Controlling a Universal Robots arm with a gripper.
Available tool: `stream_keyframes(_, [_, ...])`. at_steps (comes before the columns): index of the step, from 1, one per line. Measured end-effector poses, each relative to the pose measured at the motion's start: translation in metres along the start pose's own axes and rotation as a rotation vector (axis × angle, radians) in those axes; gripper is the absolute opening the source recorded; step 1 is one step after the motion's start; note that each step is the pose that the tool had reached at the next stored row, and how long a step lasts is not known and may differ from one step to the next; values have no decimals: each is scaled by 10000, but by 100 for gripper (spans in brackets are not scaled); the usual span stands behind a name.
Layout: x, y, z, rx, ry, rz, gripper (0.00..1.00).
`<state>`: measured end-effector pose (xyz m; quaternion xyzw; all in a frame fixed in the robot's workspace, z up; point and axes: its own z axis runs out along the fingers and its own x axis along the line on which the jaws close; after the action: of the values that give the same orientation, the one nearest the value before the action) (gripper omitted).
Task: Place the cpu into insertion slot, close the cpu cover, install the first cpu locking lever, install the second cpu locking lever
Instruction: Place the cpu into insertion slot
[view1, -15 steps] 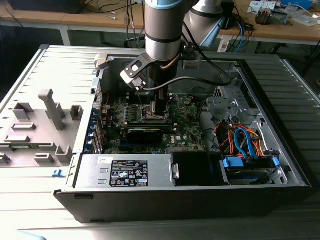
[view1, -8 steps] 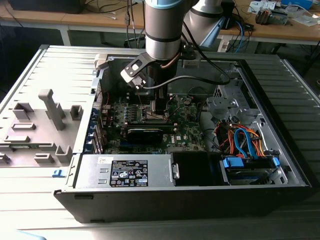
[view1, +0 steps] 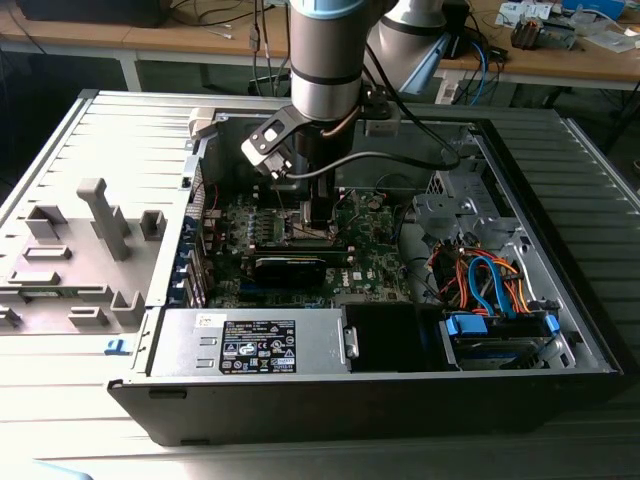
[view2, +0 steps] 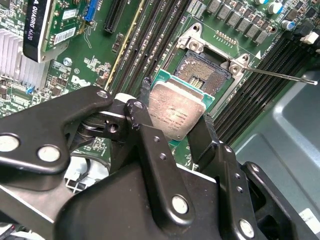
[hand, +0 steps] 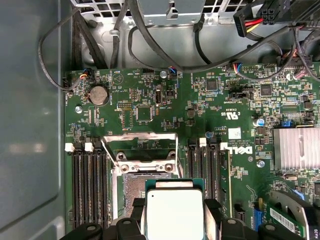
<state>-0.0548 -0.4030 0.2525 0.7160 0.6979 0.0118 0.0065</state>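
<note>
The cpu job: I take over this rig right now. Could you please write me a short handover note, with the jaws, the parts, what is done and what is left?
The gripper: jaws shut on the cpu.
The cpu hangs just above the insertion slot, not seated.
The cpu cover is swung open; one locking lever stands free.
Done: cpu picked and brought to the slot.
Left: seat the cpu, close the cover, install both levers.
</note>
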Motion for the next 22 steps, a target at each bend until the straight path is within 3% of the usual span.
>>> stream_keyframes(15, [19, -1, 29, -1, -11, 0, 55])
stream_keyframes(22, [36, -4, 89, -2, -87, -1, 55])
